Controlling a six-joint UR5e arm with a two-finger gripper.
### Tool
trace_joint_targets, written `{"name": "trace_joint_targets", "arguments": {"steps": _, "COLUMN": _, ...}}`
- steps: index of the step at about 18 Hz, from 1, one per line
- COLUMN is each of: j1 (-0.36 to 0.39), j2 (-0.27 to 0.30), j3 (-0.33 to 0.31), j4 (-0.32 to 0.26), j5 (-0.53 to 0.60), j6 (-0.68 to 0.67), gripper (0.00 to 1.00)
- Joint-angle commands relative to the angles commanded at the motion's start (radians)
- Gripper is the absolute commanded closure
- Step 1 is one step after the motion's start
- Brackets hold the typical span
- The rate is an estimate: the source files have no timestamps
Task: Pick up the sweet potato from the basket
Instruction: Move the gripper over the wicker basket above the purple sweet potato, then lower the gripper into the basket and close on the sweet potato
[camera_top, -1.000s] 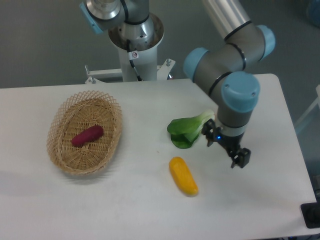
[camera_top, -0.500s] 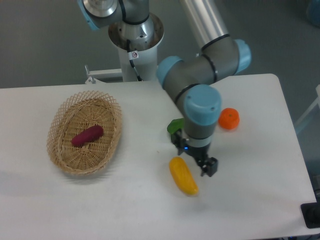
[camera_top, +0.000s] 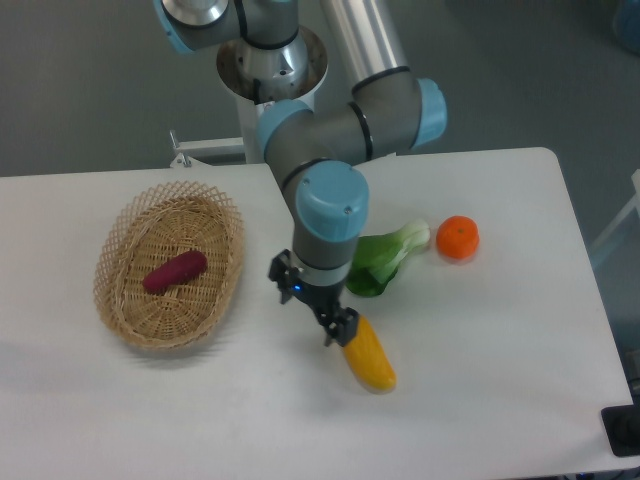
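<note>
The grey-and-blue jointed arm has swung leftward across the white surface (camera_top: 480, 380) over the last second, from the right side past the middle; its black two-finger pincer (camera_top: 318, 312) now hangs between the oval woven tan wicker basket (camera_top: 118, 318) and the oblong yellow vegetable (camera_top: 368, 354), nearer to the vegetable and appearing almost to touch its upper end. The move uncovers the leafy green vegetable (camera_top: 385, 262), most of which the arm hid a moment ago, while a round orange fruit was already in view; neither appears disturbed, and the yellow vegetable lies where it lay. For the task this reads as an approach in progress: the pincer is closing the gap to the basket but is not yet over it, so the grasp remains to be done. The pincer carries nothing; how far its fingers stand apart cannot be told from this angle.

The small smooth magenta-purple sweet potato (camera_top: 175, 271) lies inside the basket, near the middle of its floor, unmoved across the frames; it lies slantwise, its right end higher in the picture; its skin looks even and slightly glossy, with rounded ends; nothing else shares the basket, so the top and sides appear free for a grasp from above.
</note>
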Motion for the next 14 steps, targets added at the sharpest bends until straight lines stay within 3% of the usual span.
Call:
{"name": "trace_joint_targets", "arguments": {"steps": 3, "j1": -0.037, "j2": 0.032, "j3": -0.052, "j4": 0.012, "j5": -0.015, "j6": -0.025, "gripper": 0.0}}
{"name": "trace_joint_targets", "arguments": {"steps": 14, "j1": -0.167, "j2": 0.081, "j3": -0.137, "j4": 0.02, "j5": -0.054, "j6": -0.17, "gripper": 0.0}}
